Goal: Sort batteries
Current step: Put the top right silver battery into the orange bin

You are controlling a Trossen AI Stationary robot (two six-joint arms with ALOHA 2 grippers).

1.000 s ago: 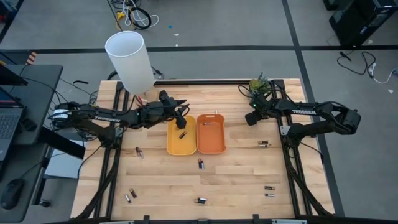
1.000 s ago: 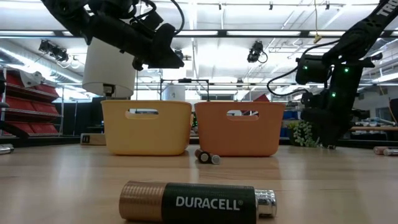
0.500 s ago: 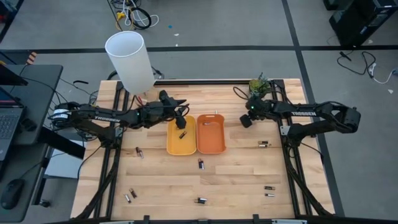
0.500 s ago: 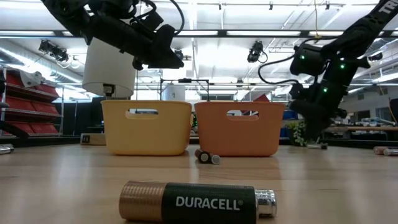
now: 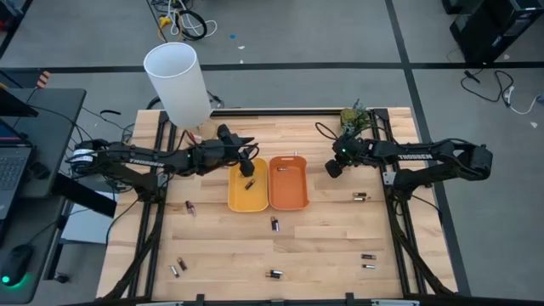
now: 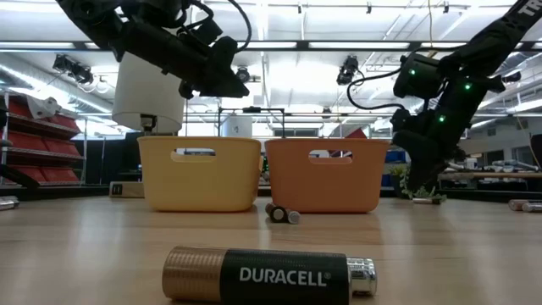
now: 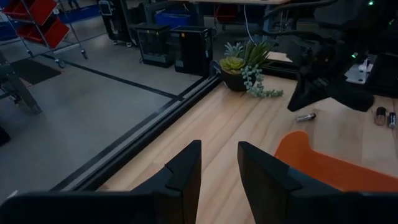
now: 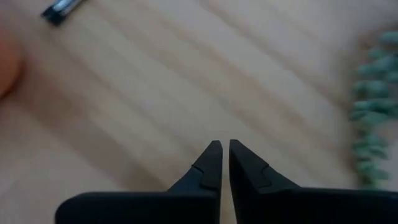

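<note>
Pale wooden tabletop (image 5: 323, 229) held scattered small cylindrical batteries (image 5: 274, 223) around yellow (image 5: 246, 202) and orange plastic trays (image 5: 288, 194); right gripper (image 5: 331, 168), swung toward the orange tray since a second ago, had nipped nearly shut on nothing, while left gripper (image 5: 247, 158) hung part-open, empty, above yellow.
</note>
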